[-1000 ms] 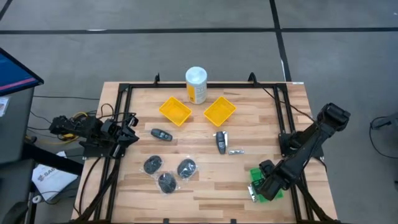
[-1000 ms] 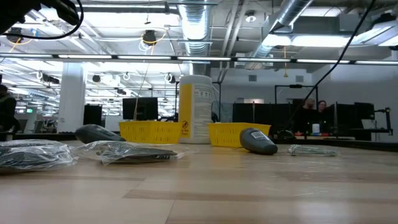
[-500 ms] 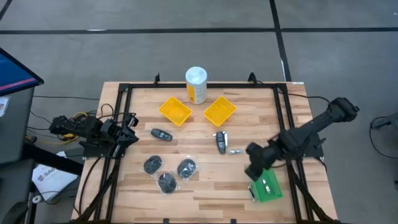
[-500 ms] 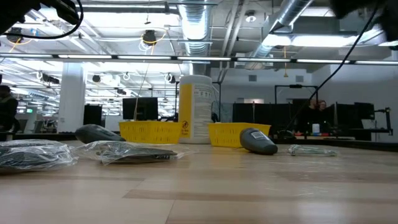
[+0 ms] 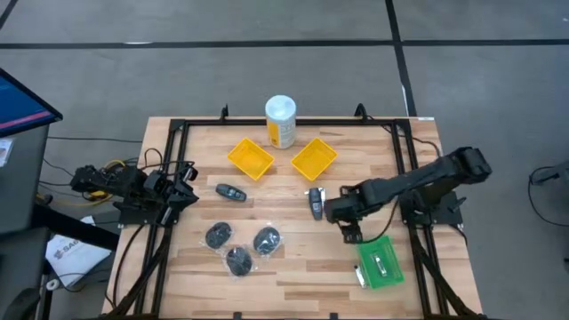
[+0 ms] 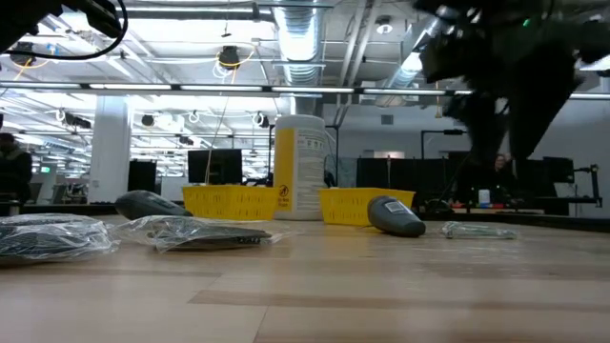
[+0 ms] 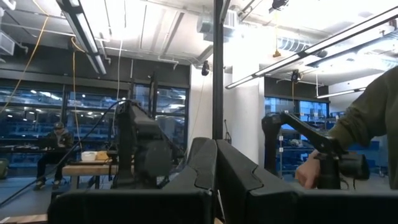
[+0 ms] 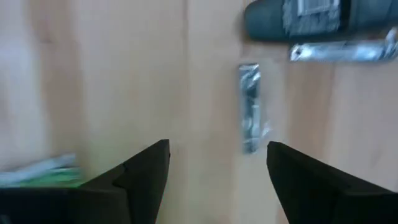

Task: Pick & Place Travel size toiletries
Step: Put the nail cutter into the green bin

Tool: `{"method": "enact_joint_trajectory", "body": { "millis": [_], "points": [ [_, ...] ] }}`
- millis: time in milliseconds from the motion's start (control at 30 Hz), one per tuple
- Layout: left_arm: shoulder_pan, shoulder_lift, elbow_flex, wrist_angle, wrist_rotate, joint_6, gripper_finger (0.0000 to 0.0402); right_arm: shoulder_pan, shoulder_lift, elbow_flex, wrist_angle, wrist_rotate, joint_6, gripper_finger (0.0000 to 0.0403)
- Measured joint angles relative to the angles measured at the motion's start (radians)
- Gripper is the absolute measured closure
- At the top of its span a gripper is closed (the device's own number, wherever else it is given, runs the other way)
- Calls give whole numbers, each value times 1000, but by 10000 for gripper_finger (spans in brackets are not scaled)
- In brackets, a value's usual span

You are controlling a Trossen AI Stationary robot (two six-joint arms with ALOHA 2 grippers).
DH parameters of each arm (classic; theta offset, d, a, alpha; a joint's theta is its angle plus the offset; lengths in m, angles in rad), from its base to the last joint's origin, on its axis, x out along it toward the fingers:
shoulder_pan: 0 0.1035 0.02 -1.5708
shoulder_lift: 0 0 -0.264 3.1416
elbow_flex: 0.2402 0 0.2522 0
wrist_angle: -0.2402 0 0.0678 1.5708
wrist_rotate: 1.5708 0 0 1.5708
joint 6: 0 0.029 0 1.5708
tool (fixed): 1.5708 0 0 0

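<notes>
Three wrapped dark discs lie near the table's front, and one black oblong piece lies left of centre. A second black piece lies at centre with a silver piece beside it. A small silver wrapped piece lies flat just ahead of my right gripper. That gripper hangs open over the table, pointing down, with nothing between its fingers. My left gripper is shut and empty, parked at the table's left edge.
Two square yellow trays and a tall white-capped yellow canister stand at the back. A green tray stands near the front right. A black frame rims the table. People show in the room behind.
My right gripper has swung from above the green tray at the front right toward the table's centre, rolling about its own axis, and now hangs by the silver piece and the black piece. The green tray stands uncovered on the table.
</notes>
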Motion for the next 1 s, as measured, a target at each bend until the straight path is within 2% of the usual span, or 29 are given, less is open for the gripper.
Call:
{"method": "enact_joint_trajectory", "body": {
  "millis": [200,600,767,1000],
  "points": [
    [0,0,0,-3,0,0,399,-51,105,0,70,26,-136,144],
    [0,0,0,-4,0,0,399,-111,253,0,119,17,-158,154],
    [0,0,0,-4,1,0,399,-111,262,2,136,-7,-169,209],
    [0,0,0,-8,1,0,399,-113,258,0,154,-6,-157,332]
  ]
}}
